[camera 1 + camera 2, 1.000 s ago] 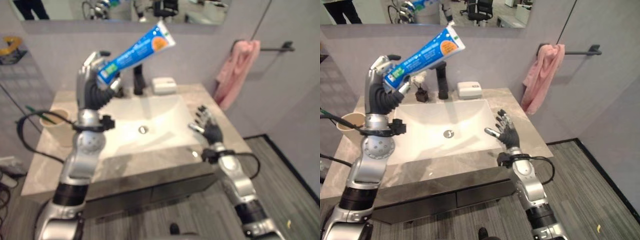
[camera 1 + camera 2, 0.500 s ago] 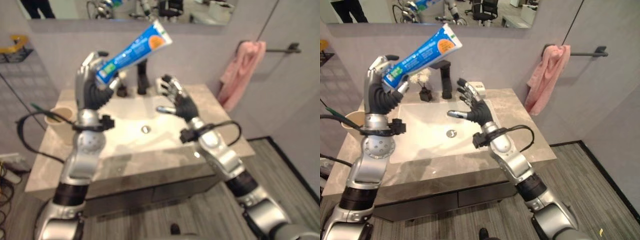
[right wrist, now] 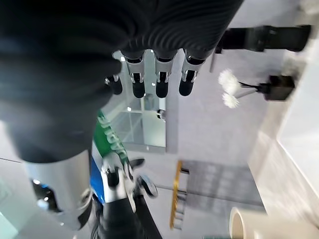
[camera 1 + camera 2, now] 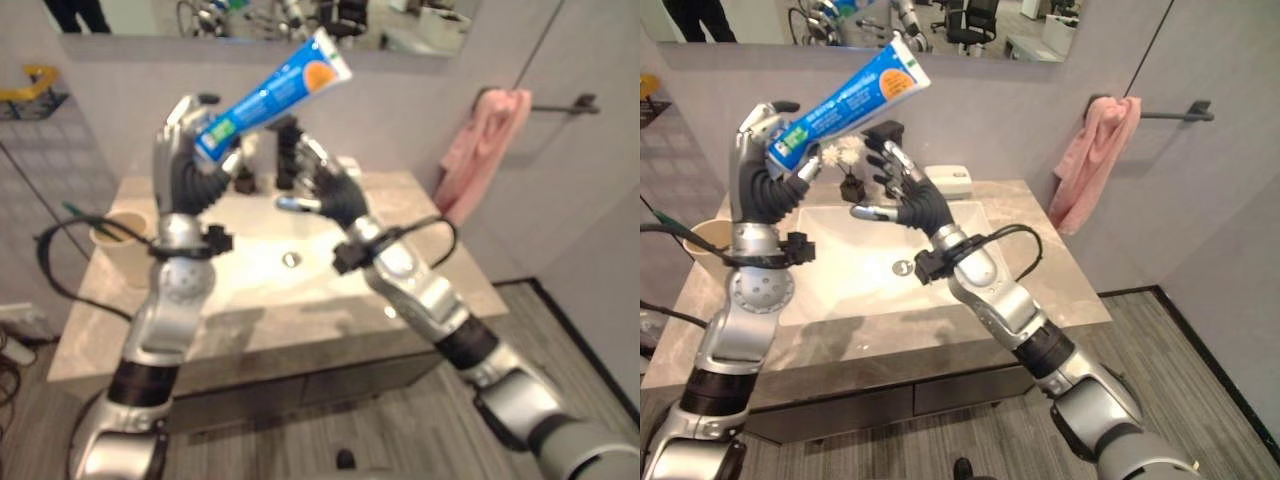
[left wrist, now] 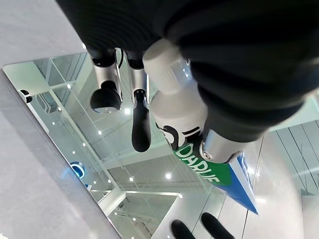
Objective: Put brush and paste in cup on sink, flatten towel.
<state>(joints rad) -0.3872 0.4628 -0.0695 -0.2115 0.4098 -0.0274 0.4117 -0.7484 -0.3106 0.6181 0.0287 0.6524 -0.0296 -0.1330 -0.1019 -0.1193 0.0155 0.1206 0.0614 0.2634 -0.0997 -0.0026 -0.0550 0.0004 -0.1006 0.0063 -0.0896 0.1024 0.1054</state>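
In the left eye view the left hand (image 4: 183, 160) is raised above the counter (image 4: 250, 320), fingers curled round the cap end of a blue toothpaste tube (image 4: 272, 92) that slants up toward the mirror (image 4: 250, 20). The right hand (image 4: 325, 190) hovers over the basin (image 4: 270, 250), just beside the tube's lower end, fingers spread and holding nothing. A beige cup (image 4: 118, 240) stands on the counter at the basin's left side with a green-handled brush (image 4: 75, 212) leaning out of it.

The right eye view shows a grey stone counter round a white rectangular basin, with a black faucet (image 4: 886, 132) behind it, a small black vase of white flowers (image 4: 845, 165) to the faucet's left and a white soap dish (image 4: 951, 179) to its right. A pink towel (image 4: 1090, 160) hangs bunched on a black bar (image 4: 1175, 112) on the grey wall, well right of the basin. The floor (image 4: 1200, 380) is grey planking.

In the left wrist view the tube's white cap (image 5: 167, 72) pokes out of the closed hand, with mirror and ceiling lights past it.

The right wrist view has straight fingers (image 3: 159, 79), the flowers and the cup's rim (image 3: 249, 224).
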